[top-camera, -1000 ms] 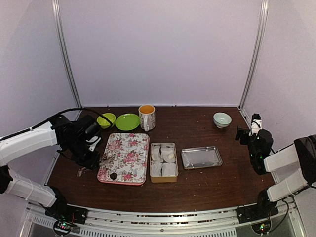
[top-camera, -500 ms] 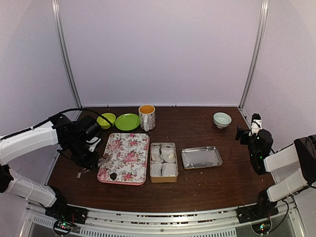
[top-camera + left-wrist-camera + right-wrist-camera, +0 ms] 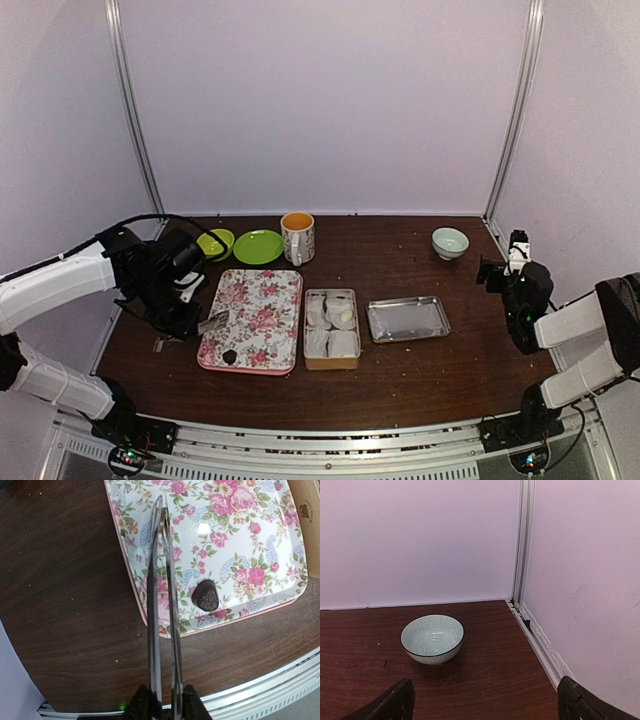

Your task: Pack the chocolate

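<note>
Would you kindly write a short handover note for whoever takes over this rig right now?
Left gripper: shut on tweezers; their tips are nearly closed over the floral tray, with nothing between them.
Right gripper: open, empty, far right.
Chocolate: near the tray's front edge, beside the tweezers, untouched.
Done: tweezers in hand.
Left: grip the chocolate and pack it.

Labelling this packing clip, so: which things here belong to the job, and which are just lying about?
Job: small dark brown chocolate; flowered rectangular tray under it; thin metal tongs in the left gripper; probably the tan tin of white-wrapped cakes.
Lying about: steel tray; green bowl; green plate; patterned mug; pale striped bowl.
</note>
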Controlling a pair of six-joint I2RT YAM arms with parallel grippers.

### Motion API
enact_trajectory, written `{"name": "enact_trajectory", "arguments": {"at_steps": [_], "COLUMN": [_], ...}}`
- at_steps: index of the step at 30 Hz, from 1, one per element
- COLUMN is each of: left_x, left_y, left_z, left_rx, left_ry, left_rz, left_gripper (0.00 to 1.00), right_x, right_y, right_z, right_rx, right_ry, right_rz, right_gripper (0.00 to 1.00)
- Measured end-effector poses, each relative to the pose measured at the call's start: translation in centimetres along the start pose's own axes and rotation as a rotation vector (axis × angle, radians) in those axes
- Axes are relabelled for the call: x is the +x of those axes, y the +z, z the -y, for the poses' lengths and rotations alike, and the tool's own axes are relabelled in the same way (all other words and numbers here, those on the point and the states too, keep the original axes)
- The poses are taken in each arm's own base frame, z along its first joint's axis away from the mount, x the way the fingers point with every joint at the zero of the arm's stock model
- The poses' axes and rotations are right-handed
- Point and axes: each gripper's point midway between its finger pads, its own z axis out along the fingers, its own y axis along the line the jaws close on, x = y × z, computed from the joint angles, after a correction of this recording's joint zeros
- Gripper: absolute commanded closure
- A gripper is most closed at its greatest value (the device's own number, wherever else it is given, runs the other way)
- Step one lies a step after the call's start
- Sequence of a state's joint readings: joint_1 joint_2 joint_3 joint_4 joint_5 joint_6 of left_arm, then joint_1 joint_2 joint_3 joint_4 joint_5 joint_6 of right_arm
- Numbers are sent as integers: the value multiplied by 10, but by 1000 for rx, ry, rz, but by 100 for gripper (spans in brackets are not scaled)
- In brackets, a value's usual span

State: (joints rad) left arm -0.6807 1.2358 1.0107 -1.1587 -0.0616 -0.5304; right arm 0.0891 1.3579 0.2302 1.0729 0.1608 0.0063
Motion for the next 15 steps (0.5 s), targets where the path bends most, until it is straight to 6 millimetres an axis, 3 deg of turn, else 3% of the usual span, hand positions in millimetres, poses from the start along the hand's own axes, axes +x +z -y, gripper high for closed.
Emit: {"name": "enact_trajectory", "arguments": {"at_steps": [7,15], "left_x": [-2,-9], "left_y": [-4,-17], "left_z": [1,13], "left_rx": [9,79], "left_ry": [2,12], "left_rz": [11,46], "left_gripper": [89,90], "right_x": [0,0], "right_y": [0,0], "right_z": [0,0], "right_rx": [0,0], "right_ry": [0,0], "right_rz": [0,0], "right_gripper": [0,0]}}
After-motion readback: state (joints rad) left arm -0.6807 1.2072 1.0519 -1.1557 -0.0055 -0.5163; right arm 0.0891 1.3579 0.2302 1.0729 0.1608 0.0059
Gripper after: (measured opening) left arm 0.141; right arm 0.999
